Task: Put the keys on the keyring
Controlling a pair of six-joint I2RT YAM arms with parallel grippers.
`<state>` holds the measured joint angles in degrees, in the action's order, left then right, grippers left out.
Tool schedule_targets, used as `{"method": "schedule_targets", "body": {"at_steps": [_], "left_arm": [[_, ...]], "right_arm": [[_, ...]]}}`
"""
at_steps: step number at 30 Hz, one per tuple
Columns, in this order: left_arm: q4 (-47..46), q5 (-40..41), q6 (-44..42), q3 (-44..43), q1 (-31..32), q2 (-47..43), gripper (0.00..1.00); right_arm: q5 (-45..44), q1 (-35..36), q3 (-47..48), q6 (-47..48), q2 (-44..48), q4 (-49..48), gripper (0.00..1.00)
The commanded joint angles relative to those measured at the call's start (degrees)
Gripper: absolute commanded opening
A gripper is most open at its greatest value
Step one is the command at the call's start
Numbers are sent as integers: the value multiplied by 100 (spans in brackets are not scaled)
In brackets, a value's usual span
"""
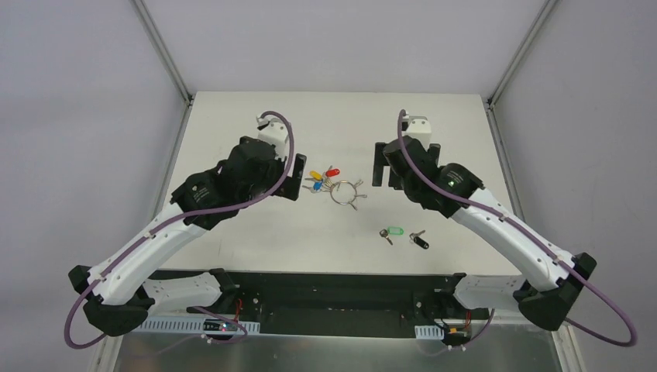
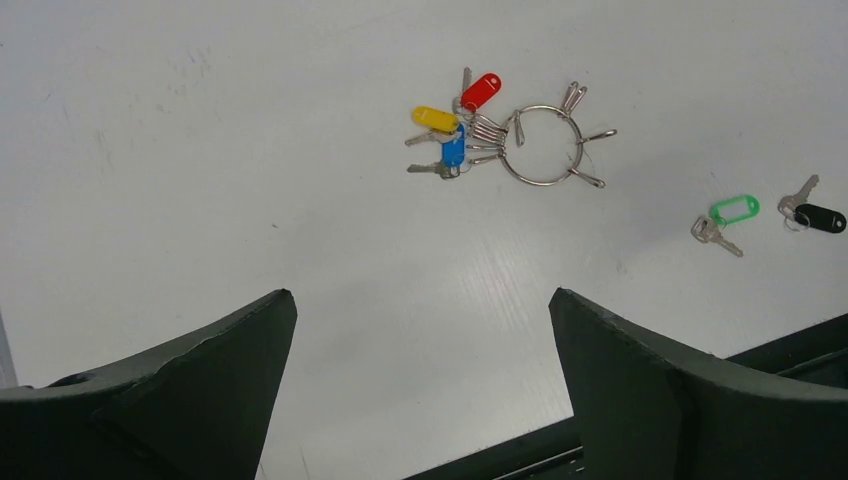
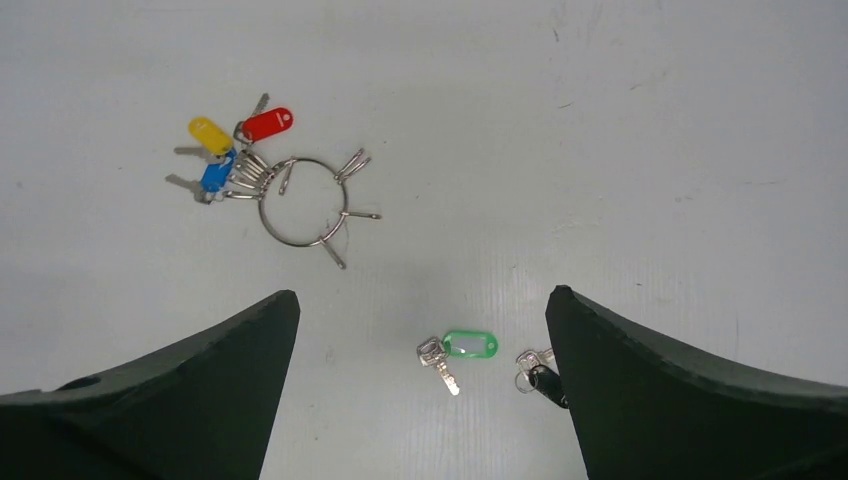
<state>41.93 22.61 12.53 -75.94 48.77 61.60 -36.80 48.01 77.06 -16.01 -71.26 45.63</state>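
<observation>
The green-headed key [image 1: 393, 232] and the black-headed key [image 1: 419, 239] lie loose on the white table, near the front and right of centre. The metal keyring [image 1: 345, 192] lies flat at the table's middle with red, yellow and blue keys [image 1: 321, 178] on its left side. My left gripper [image 1: 293, 180] is open and empty, left of the ring. My right gripper [image 1: 383, 166] is open and empty, right of the ring. The left wrist view shows the ring [image 2: 545, 145], green key [image 2: 733, 210] and black key [image 2: 820, 217]. The right wrist view shows the ring [image 3: 302, 200], green key [image 3: 470, 345] and black key [image 3: 545, 380], partly behind my right finger [image 3: 640, 380].
The white table [image 1: 256, 240] ends at a black rail [image 1: 341, 283] along the near edge, close in front of the loose keys. Metal frame posts [image 1: 166, 54] stand at the back corners. Several small clips [image 2: 590, 135] stick out from the ring's right side.
</observation>
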Motion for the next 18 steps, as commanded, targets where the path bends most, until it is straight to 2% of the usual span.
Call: {"method": "schedule_targets", "body": {"at_steps": [1, 3, 7, 11, 16, 18], "left_arm": [[104, 250, 221, 250, 23, -335, 100], [26, 340, 430, 473, 23, -432, 100], [21, -290, -19, 635, 23, -475, 100], [0, -642, 59, 762, 19, -597, 100], [-27, -621, 50, 984, 23, -757, 100], [-27, -628, 24, 1036, 25, -782, 100]], "right_arm": [[779, 27, -204, 199, 716, -595, 99], [1050, 19, -320, 367, 879, -620, 99], [1261, 19, -454, 429, 1052, -425, 99], [1481, 9, -651, 544, 1035, -231, 99], [1783, 16, -1202, 608, 1049, -309, 99], [2245, 16, -1586, 856, 1109, -567, 99]]}}
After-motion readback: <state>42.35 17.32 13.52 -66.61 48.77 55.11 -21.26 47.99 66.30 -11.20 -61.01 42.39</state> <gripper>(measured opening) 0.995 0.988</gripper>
